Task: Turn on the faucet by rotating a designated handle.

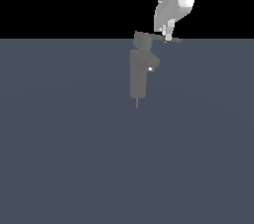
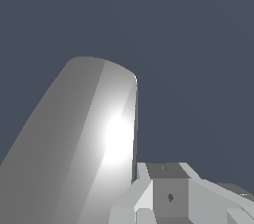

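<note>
the faucet point(image 1: 138, 75) stands upright on the flat grey bench point(image 1: 59, 158), a little above the middle of the exterior view, with its short spout and white dot facing the exterior view's right. on top sits a blocky cap, and from it the handle point(image 1: 171, 39) sticks out sideways toward the exterior view's right, thin and flat.

the gripper point(image 1: 167, 36) comes down from above and its tip is at the handle, around the middle of the blade or a bit further out. it seems to touch the blade, or to be just beside it; i cannot tell which. about the jaws: only one finger is clearly seen in the exterior view, and the wrist view shows mostly a big bright grey surface very near the camera, so i cannot tell if the jaws are wide, narrow or closed on something.

my judgement of the risks:
- the blade is thin, so a push with a small part of the finger could slip over or under it, and the handle would not turn.
- if the arm moves in a straight line, while the handle's tip moves on a circle around the cap, contact could be lost before the turn is enough.
- pressing downward instead of sideways would only load the faucet and turn nothing.
</note>
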Controlling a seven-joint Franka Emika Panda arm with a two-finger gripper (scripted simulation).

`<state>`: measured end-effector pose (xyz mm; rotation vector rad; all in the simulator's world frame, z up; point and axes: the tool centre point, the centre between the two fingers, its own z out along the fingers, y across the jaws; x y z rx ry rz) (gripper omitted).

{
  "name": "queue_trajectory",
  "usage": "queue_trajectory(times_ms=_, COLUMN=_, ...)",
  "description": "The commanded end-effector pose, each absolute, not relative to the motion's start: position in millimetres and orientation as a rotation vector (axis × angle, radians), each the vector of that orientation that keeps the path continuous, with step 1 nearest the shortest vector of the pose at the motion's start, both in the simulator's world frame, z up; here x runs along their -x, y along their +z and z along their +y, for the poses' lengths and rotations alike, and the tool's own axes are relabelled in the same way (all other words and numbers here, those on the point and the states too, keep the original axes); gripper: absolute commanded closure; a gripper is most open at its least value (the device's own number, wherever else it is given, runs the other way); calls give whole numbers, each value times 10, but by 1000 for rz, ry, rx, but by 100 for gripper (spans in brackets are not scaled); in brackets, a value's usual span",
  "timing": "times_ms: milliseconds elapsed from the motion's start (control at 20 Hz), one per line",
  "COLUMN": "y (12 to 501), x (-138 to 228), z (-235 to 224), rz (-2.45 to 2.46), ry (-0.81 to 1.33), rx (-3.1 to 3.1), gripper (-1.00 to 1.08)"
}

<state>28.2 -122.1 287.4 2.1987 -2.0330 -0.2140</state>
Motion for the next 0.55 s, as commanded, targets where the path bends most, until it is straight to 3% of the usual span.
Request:
queue_trajectory(times_ms=0, y=2855, x=-290, z=-1469, rz=-2064, ry=-208, rx=-2162, gripper=108)
queue_trajectory(times_ms=500, y=2840, x=-434, z=-1667, rz=-2073, ry=-204, rx=-2156, gripper=108)
